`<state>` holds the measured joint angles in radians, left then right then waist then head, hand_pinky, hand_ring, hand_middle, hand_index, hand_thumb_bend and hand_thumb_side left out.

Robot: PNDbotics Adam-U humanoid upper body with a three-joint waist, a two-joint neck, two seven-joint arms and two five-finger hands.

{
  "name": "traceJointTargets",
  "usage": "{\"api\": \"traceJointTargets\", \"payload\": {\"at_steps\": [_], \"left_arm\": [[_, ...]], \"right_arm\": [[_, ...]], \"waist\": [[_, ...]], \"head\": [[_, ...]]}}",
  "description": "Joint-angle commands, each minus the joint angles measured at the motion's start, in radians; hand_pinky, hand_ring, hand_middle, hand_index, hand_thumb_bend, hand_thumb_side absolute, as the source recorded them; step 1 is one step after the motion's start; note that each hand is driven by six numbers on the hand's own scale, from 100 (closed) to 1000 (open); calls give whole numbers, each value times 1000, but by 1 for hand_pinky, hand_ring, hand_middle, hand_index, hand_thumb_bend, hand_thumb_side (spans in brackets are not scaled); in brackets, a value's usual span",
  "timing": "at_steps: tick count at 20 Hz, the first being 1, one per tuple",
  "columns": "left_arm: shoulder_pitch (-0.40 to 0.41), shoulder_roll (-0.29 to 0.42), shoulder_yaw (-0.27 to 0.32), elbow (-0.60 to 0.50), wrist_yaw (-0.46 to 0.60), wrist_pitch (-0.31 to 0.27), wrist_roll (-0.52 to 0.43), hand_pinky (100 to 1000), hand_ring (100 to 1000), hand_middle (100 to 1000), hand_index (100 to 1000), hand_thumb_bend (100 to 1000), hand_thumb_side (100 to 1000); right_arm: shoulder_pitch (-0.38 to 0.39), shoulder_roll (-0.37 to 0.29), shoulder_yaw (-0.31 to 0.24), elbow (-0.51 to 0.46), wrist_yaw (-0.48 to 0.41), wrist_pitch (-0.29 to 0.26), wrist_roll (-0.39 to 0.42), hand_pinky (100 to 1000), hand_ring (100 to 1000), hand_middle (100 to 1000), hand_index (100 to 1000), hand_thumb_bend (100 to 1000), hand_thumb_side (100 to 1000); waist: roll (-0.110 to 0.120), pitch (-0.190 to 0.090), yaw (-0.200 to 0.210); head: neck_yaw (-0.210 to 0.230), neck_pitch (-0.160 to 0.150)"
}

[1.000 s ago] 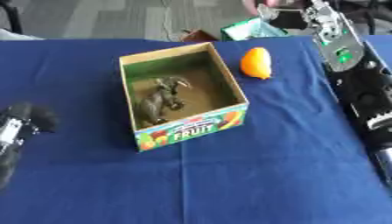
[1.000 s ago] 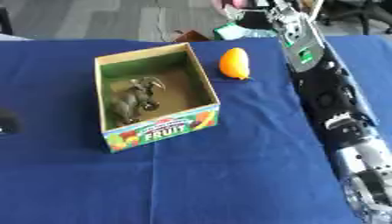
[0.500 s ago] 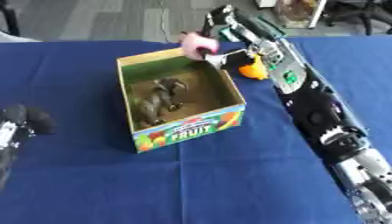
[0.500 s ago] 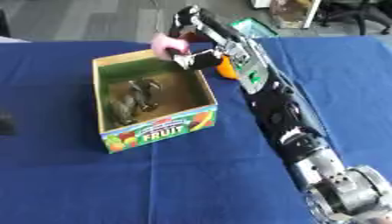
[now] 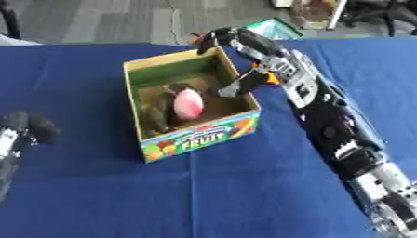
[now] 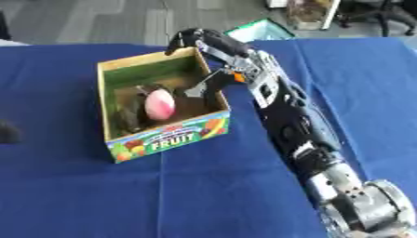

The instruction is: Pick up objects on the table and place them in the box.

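Pink obj (image 5: pixel 189 103) was in right hand (image 5: pixel 244 60) over box (image 5: pixel 195 138) rim 0.5 s ago; now lies inside box on the dark toy. Hand now empty, fingers (image 5: pixel 210 39) spread above far right corner. Orange fruit mostly hidden behind arm.

text: "FRUIT" | on: box (image 6: pixel 167 135) front wall, white capitals on colourful fruit print | place: lower front face of box | other readable text: none
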<state>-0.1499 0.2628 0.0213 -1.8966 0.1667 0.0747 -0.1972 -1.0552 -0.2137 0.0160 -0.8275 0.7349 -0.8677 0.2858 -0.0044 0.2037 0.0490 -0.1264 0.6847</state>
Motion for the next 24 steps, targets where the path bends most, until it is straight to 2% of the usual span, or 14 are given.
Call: {"api": "traceJointTargets", "payload": {"at_steps": [1, 3, 5, 9, 11, 15, 16, 17, 24], "left_arm": [[-8, 5, 1, -12, 0, -2, -2, 648, 637, 570, 599, 198, 646], [-8, 6, 2, -12, 0, -2, -1, 647, 637, 570, 599, 198, 646], [-6, 7, 3, -12, -1, -2, 0, 648, 638, 571, 599, 197, 648], [-7, 8, 2, -11, -1, -2, -2, 648, 638, 571, 600, 196, 647], [-6, 8, 3, -11, -1, -2, -1, 648, 638, 571, 600, 196, 648], [-9, 9, 1, -11, -1, -2, -3, 648, 639, 572, 600, 196, 649], [-9, 9, 1, -11, -1, -2, -4, 648, 639, 572, 600, 195, 649], [-10, 9, 1, -11, -1, -2, -4, 648, 640, 572, 600, 195, 649], [-13, 8, -1, -12, -1, -1, -7, 648, 641, 573, 600, 194, 652]], "right_arm": [[-23, -38, -21, -11, -34, 4, 23, 765, 818, 744, 793, 498, 370], [-25, -56, -41, -10, -39, 45, 5, 763, 817, 740, 790, 484, 331], [-29, -75, -71, 2, -30, 109, -41, 762, 816, 739, 786, 474, 290], [-37, -103, -129, 53, 11, 245, -193, 773, 833, 767, 786, 472, 263], [-39, -115, -143, 86, 46, 288, -256, 791, 865, 814, 818, 475, 272], [-36, -132, -160, 159, 132, 336, -335, 808, 896, 849, 840, 478, 291], [-34, -136, -164, 177, 153, 343, -349, 807, 896, 848, 841, 485, 257], [-32, -139, -168, 196, 173, 352, -365, 808, 896, 848, 841, 477, 295], [-24, -151, -175, 287, 258, 384, -460, 806, 891, 834, 837, 475, 303]], "waist": [[3, -15, -2], [3, -16, -3], [1, -17, -5], [-1, -17, -6], [-1, -17, -5], [-2, -15, -2], [-2, -15, -1], [-2, -14, 0], [-3, -7, 8]], "head": [[-2, -8], [-1, -9], [3, -10], [6, -11], [8, -11], [9, -14], [9, -14], [10, -14], [9, -15]]}}
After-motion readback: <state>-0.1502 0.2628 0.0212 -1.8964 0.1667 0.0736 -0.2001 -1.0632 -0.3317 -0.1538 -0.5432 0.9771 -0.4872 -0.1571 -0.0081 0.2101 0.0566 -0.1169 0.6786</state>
